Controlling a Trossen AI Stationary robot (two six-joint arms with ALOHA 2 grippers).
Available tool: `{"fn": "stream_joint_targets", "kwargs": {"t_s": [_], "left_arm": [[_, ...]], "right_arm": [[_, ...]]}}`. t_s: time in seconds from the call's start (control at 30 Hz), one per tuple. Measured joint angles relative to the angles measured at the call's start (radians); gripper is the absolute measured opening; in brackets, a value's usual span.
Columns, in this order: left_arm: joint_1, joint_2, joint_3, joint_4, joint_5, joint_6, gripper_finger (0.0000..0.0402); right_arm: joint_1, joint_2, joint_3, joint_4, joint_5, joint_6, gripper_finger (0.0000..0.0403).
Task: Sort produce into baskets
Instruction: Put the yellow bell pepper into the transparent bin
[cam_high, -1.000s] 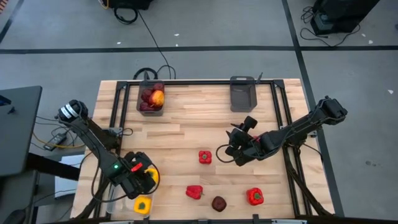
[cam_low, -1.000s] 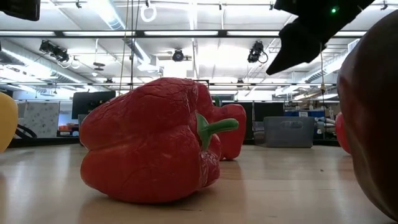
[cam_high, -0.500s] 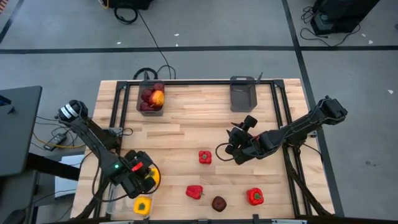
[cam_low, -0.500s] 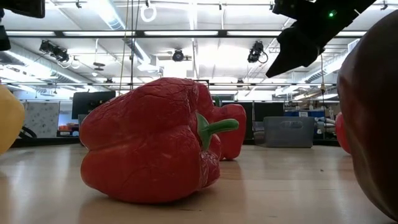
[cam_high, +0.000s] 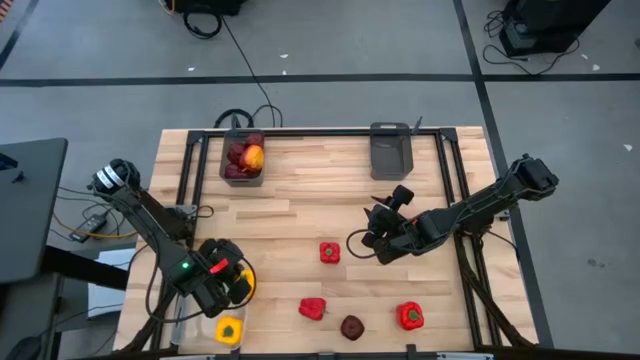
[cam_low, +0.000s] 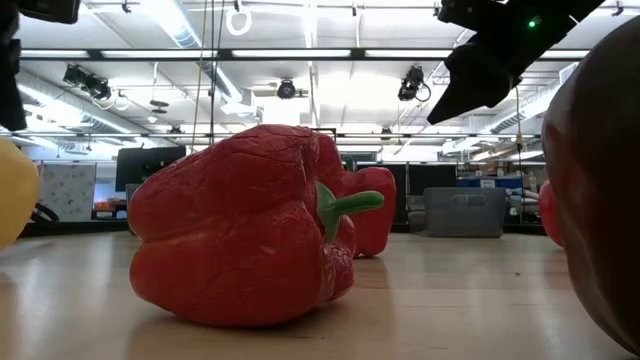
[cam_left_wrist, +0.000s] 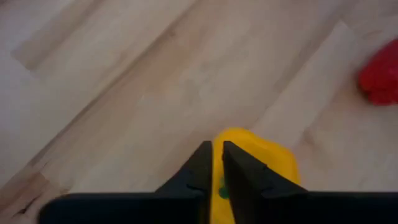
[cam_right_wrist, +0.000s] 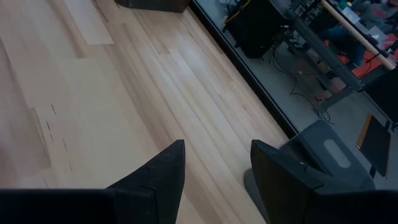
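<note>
My left gripper (cam_high: 228, 285) is near the table's near left corner, nearly shut and empty above a yellow bell pepper (cam_high: 244, 285), which also shows in the left wrist view (cam_left_wrist: 255, 155) and at the low view's left edge (cam_low: 15, 200). Another yellow pepper (cam_high: 229, 329) lies in the clear bin (cam_high: 190, 325) close by. Three red peppers (cam_high: 329, 252) (cam_high: 312, 309) (cam_high: 410, 316) and a maroon apple (cam_high: 351, 327) lie on the table. My right gripper (cam_high: 372, 240) hovers open and empty right of centre; its wrist view (cam_right_wrist: 217, 149) shows bare wood. My left gripper is above the yellow pepper's top, where a bit of green stem (cam_left_wrist: 221, 190) shows between the two fingers (cam_left_wrist: 202, 165). The fingers come from above, pointing down.
A dark grey bin (cam_high: 243, 160) at the far left holds maroon apples and an orange-red one. A second dark grey bin (cam_high: 390, 150) stands at the far right of centre. Black rails run along the table's left and right sides.
My left gripper has moved a little away from the table's near edge with the yellow pepper below its fingers.
</note>
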Motion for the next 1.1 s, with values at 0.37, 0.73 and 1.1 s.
{"fn": "stream_joint_targets", "kwargs": {"t_s": [0.37, 0.73, 1.1], "left_arm": [[0.000, -0.004, 0.000, 0.098, 0.068, 0.260, 0.0140], [0.000, -0.004, 0.001, 0.109, 0.091, 0.508, 0.0142], [0.001, 0.024, -0.002, 0.121, 0.148, 0.530, 0.0129]], "right_arm": [[0.000, 0.000, 0.000, 0.000, 0.000, 0.000, 0.0193], [0.000, 0.000, 0.000, 0.000, 0.000, 0.000, 0.0193], [0.000, 0.000, 0.000, -0.001, -0.003, -0.005, 0.0193]]}}
